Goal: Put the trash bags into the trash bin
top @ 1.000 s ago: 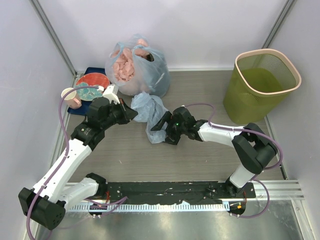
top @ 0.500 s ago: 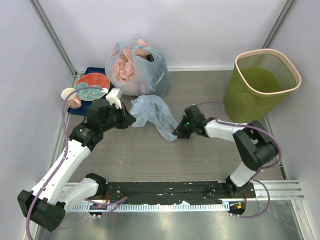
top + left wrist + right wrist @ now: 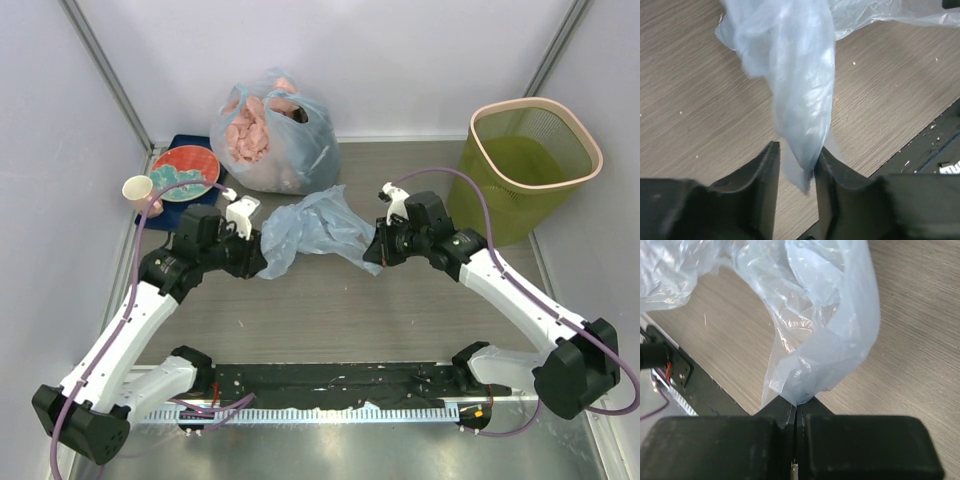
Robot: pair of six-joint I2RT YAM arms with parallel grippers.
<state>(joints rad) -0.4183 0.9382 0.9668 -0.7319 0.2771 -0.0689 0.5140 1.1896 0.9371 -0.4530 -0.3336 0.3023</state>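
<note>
The trash bag (image 3: 318,225), thin, crinkly and light blue, stretches across the middle of the table between both arms. My right gripper (image 3: 376,256) is shut on its right end; in the right wrist view the bag (image 3: 825,340) bunches out of the closed jaws of the gripper (image 3: 797,404). My left gripper (image 3: 263,262) is at the bag's left end. There the jaws of the gripper (image 3: 796,150) stand apart, and a tip of the bag (image 3: 795,90) hangs loose between them, brushing the right finger. The olive-green trash bin (image 3: 590,150) stands upright at the far right.
A knotted blue bag with pink lumps (image 3: 270,130) sits against the back wall. A red plate (image 3: 185,168) and a pink mug (image 3: 137,190) are at the far left on a blue tray. The black base plate (image 3: 330,380) runs along the near edge. Walls close in on both sides.
The right gripper shut on the bag and pulled it right, toward the bin, spreading it out. The left gripper, shut a moment ago, has opened around the bag's other end.
</note>
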